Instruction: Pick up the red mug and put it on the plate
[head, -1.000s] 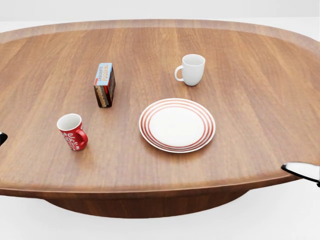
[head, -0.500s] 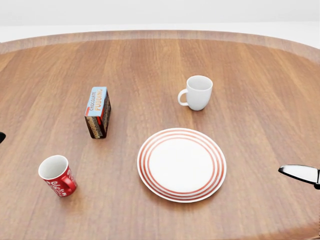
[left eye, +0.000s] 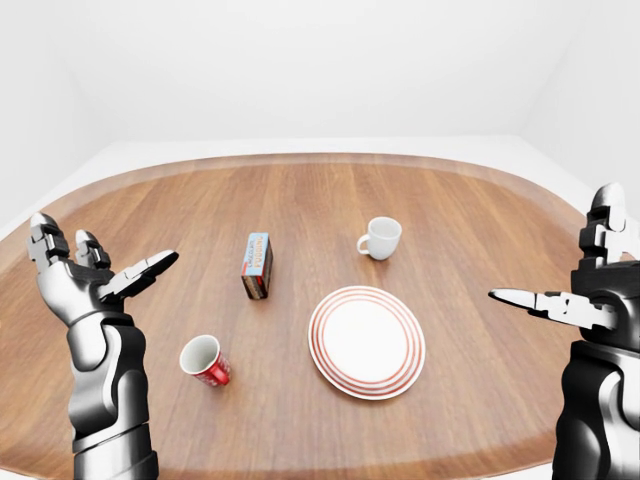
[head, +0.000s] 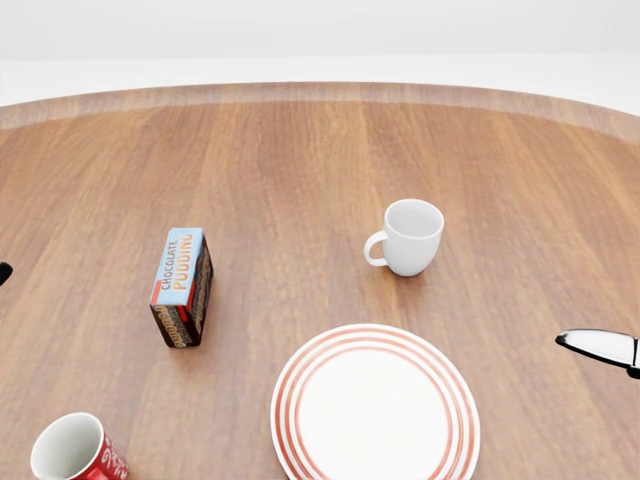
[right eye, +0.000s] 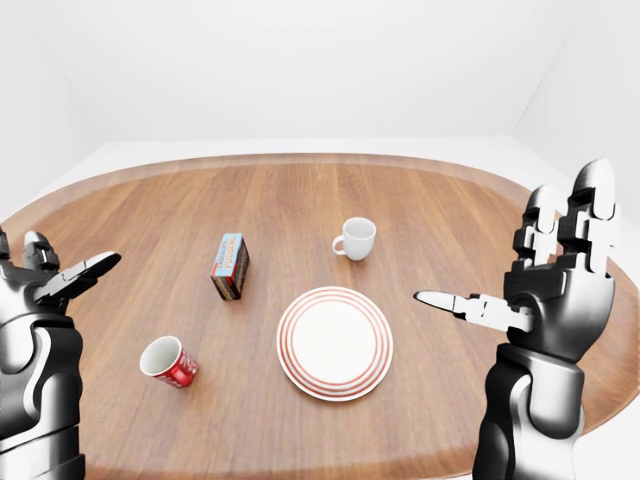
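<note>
While both arms are raised clear of the wooden surface (left eye: 300, 200), I read this as the approach stage: nothing is held and no grasp has begun. My left hand (left eye: 85, 280) is lifted at the left edge of the left-eye view, palm up, its fingers (left eye: 150, 268) spread wide and empty; I keep it high so that it does not sweep the objects below. My right hand (right eye: 545, 295) is likewise lifted at the right of the right-eye view, fingers (right eye: 455, 302) extended and apart, one pointing across toward the middle of the surface.

The red mug (left eye: 205, 360) stands upright, mouth open upward, on the left part of the surface, near its lower edge in the left-eye view; in the head view only its rim and part of its wall show at the bottom left corner. It lies nearer my left hand, which I judge the natural one for the pick. The red-striped plate (left eye: 367, 341) lies flat and bare to the right of the mug, apart from it, so the carry is a short sideways move.

Two distractors sit higher in the view: a chocolate pudding box (head: 182, 286) standing on edge above the mug, and a white mug (head: 408, 237) above the plate. Neither blocks the path between mug and plate.
</note>
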